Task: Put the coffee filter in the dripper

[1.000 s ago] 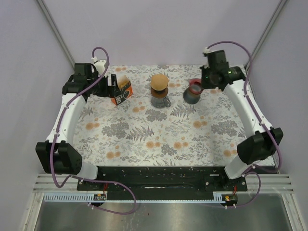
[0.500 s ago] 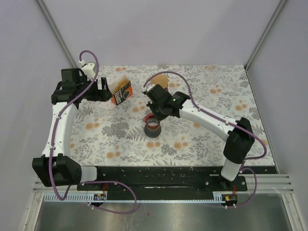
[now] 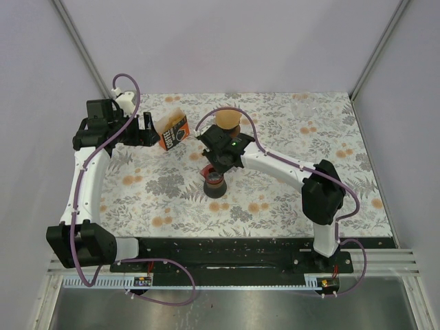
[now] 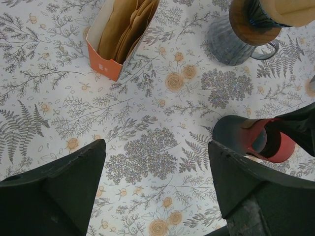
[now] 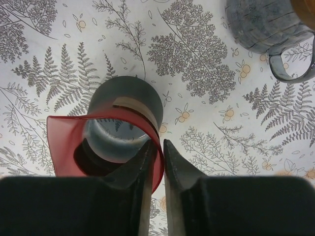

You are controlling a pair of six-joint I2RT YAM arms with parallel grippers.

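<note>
Floral table [image 3: 289,199], box marked COFFEE, right claw [image 5: 158,145] pinching dripper [image 5: 60,140]

Dripper [image 5: 110,140]: red cone, glossy, translucent plastic look; dark grey lower part, matt and smooth.
Filter box [image 4: 106,66]: orange card, matt.
Coffee filters [image 4: 125,24]: brown unbleached paper, dull, soft-edged.
Carafe [image 4: 231,42]: blue-grey ribbed glass, sheen along the ridges; wooden collar [image 4: 241,19], smooth.
Tablecloth [image 4: 147,113]: floral print, matt, flat.
Right gripper [image 5: 161,147]: matt black plastic.
</note>
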